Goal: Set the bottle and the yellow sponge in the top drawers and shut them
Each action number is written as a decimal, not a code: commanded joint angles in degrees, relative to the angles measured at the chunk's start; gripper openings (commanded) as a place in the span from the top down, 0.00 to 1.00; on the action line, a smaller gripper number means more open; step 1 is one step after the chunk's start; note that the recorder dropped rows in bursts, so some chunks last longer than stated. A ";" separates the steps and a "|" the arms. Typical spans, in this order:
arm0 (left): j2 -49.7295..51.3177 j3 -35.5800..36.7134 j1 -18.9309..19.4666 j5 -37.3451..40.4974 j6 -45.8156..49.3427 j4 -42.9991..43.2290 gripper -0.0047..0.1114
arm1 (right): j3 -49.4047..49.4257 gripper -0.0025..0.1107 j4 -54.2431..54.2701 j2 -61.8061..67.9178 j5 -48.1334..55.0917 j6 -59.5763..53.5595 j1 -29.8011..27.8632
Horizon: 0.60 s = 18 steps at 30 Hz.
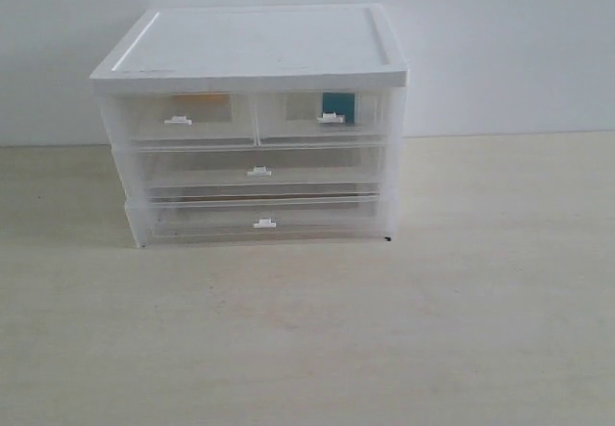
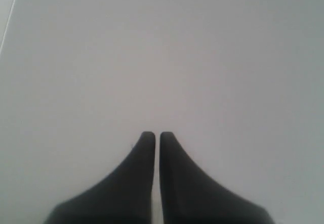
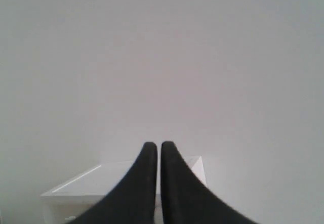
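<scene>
top drawers [image 1: 219, 130] seen pushed in flush | bottle [image 1: 337, 107] in right one, sponge [image 1: 207, 100] in left | long axes blurred, cannot be told | left gripper [image 2: 153, 135], right gripper [image 3: 154, 145] clenched, nothing held

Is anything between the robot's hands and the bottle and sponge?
Yes, the drawer fronts. The bottle sits inside the shut right top drawer and the sponge inside the shut left top drawer, already where they belong. The left hand and right hand are shut, outside the exterior view.
</scene>
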 commanded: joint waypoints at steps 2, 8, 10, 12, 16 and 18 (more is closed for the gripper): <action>-0.13 1.35 0.05 -0.37 -0.33 3.48 0.93 | 0.60 0.98 0.22 -0.29 0.71 -0.48 -0.05; -0.13 1.35 -0.32 -0.37 -0.33 5.87 0.93 | 0.60 0.98 0.22 -0.29 -0.21 -0.27 -0.05; -0.13 1.35 -0.32 -0.37 -0.33 5.87 0.93 | 0.60 0.98 0.22 -0.29 -0.21 -0.27 -0.05; -0.13 1.35 -0.32 -0.37 -0.33 5.87 0.93 | 0.60 0.98 0.22 -0.29 -0.35 -0.27 -0.05; -0.13 1.35 -0.32 -0.37 0.47 11.94 0.93 | 0.60 0.98 0.22 -0.29 -0.39 -0.16 -0.05; -0.13 1.35 -0.32 -0.54 -0.03 13.18 0.93 | 0.60 0.98 0.22 -0.29 -0.39 -0.16 -0.05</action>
